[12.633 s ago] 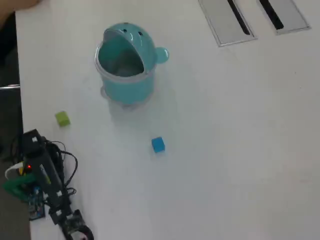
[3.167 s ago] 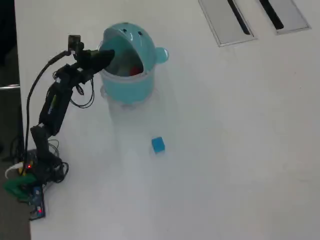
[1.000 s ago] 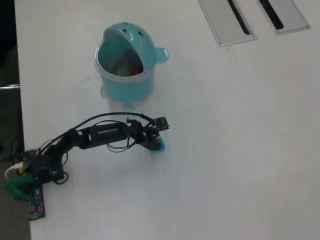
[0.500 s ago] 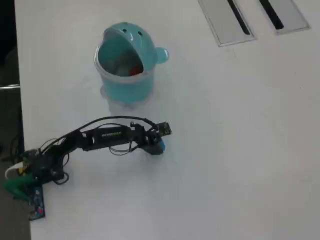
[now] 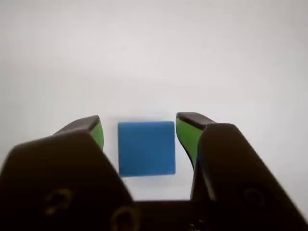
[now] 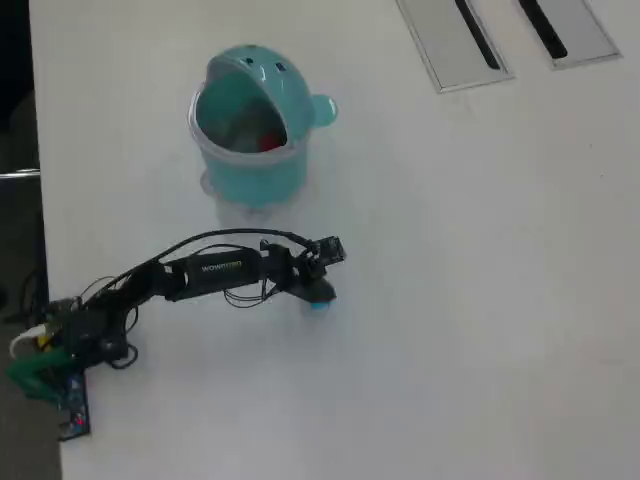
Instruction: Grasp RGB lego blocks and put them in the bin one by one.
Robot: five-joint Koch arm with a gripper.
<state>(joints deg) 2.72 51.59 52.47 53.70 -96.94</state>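
The small bright blue cube-shaped lego block (image 5: 146, 148) lay flat on the white tabletop (image 6: 480, 300), well apart from the teal round plastic bin (image 6: 252, 125), nearer the camera's lower edge in the overhead view. The black arm (image 6: 205, 275) reached out low across the tabletop, its gripper (image 5: 142, 135) down over the block. In the wrist view the two green-padded fingers (image 5: 186, 134) stood spread, one on each side of the block, with a sliver of white tabletop showing between each pad and the blue faces, so nothing was clamped yet.

Inside the bin, a small red block (image 6: 266, 143) showed low at the right, just behind the near rim, in the overhead view. No yellow-green block could be seen on the tabletop; whether it sat in the bin beneath the domed hood could not be made out. Judging from this, the task looked well along: at least one block was binned, and the blue one seemed to be the last left outside. What remained was to close on it, lift it, carry it over the pale rim and drop it in.
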